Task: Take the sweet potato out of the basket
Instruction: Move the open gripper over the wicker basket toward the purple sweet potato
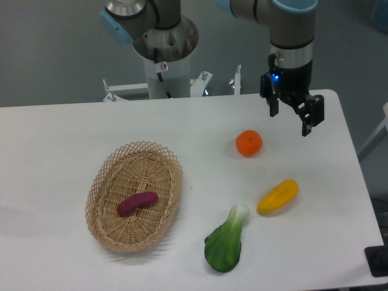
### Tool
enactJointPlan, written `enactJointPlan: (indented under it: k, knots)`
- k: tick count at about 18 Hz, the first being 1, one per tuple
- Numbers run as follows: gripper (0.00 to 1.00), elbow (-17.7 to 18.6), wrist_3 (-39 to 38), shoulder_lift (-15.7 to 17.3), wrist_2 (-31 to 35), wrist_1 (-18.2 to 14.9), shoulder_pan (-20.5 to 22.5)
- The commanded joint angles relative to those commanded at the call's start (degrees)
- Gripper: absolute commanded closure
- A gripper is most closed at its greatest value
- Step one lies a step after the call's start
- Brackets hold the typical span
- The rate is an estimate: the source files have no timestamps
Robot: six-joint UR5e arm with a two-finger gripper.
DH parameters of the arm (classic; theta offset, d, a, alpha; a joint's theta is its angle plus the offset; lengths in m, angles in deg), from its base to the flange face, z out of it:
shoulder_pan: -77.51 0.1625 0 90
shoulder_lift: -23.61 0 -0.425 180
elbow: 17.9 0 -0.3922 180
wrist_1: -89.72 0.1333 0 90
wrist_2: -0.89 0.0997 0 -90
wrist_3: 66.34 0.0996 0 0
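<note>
The sweet potato (137,203) is a small reddish-purple tuber lying on the floor of the oval wicker basket (104,182) at the table's left front. My gripper (290,123) hangs at the back right of the table, far from the basket, above the surface beyond the orange. Its two dark fingers are spread apart and hold nothing.
A round orange (249,143) lies just left and in front of the gripper. A yellow oblong fruit (277,196) and a green bok choy (226,240) lie at the front right. The robot base (165,60) stands behind the table.
</note>
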Motion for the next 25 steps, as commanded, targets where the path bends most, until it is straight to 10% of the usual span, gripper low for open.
enactJointPlan:
  k: [11,20,25]
  knots:
    - [0.0,3.69,-9.64,2.02,-0.97,0.35,-4.21]
    - [0.0,3.96,-43.39,-2.63,-0.7,4.74,-19.76]
    - [0.0,4.3,-45.09,-6.06,-0.53,4.83,-25.74]
